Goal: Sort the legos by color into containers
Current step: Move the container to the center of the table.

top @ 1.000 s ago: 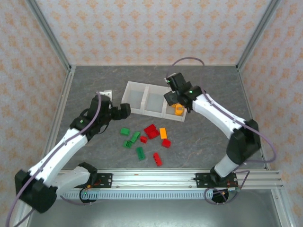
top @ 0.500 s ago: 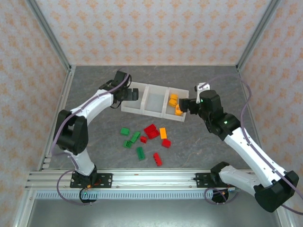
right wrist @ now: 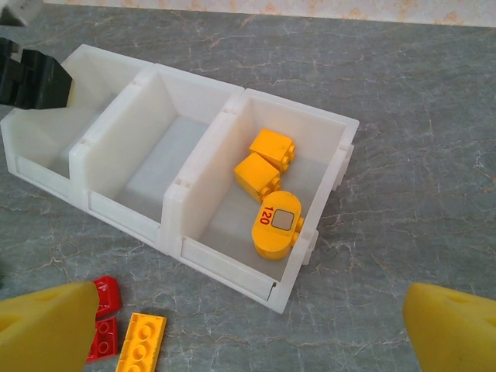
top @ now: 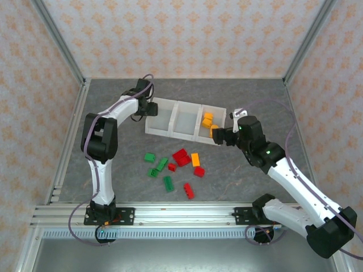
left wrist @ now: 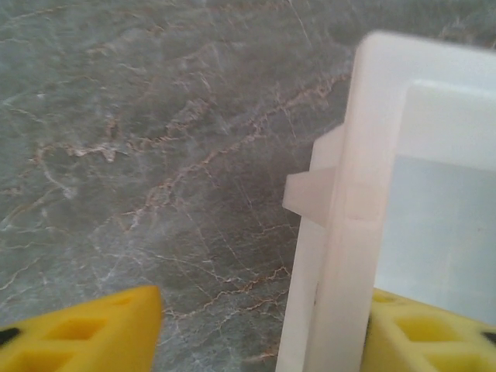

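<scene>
Now left gripper [left wrist: 256,333] straddles the containers' [left wrist: 360,139] wall (narrowing); legos [top: 181,157] unmoved.

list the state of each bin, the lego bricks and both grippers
left translucent white plastic bin, empty as far as shown
middle bin, empty
right bin, holds three orange-yellow pieces
green, red and orange-yellow studded bricks, loose on the table, unsorted
left gripper, open, fingers astride the left bin's wall
right gripper, open, empty
</scene>
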Controlling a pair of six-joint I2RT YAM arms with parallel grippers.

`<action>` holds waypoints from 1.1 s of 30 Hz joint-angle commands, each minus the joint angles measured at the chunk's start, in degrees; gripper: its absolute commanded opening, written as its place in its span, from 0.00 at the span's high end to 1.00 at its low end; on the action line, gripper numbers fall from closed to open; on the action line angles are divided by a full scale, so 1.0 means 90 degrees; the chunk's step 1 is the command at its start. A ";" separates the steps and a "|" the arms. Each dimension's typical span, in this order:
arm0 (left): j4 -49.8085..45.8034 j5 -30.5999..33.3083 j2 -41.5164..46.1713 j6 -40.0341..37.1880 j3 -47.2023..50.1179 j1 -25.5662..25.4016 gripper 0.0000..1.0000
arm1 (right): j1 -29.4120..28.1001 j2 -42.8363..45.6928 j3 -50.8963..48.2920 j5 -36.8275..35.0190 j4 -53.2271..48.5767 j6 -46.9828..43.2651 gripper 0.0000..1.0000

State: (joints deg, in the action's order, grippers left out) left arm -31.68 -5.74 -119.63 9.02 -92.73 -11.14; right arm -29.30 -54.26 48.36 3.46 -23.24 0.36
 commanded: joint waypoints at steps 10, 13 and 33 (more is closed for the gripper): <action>-0.0121 -0.0027 0.0451 0.0021 0.0241 0.0012 0.74 | 0.0004 0.0180 0.0017 -0.0004 0.0199 -0.0099 0.00; -0.0085 -0.0066 0.0665 0.0024 0.0511 0.0016 0.78 | 0.0004 0.0146 0.0017 0.0035 0.0209 -0.0093 0.00; 0.0640 -0.0156 0.1766 -0.0018 0.2275 -0.0022 0.69 | -0.0224 -0.0683 -0.0129 0.1709 -0.0537 0.1934 0.04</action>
State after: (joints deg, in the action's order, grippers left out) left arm -28.32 -7.49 -104.22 9.45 -72.36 -11.25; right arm -29.82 -60.40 48.18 15.16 -24.99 12.14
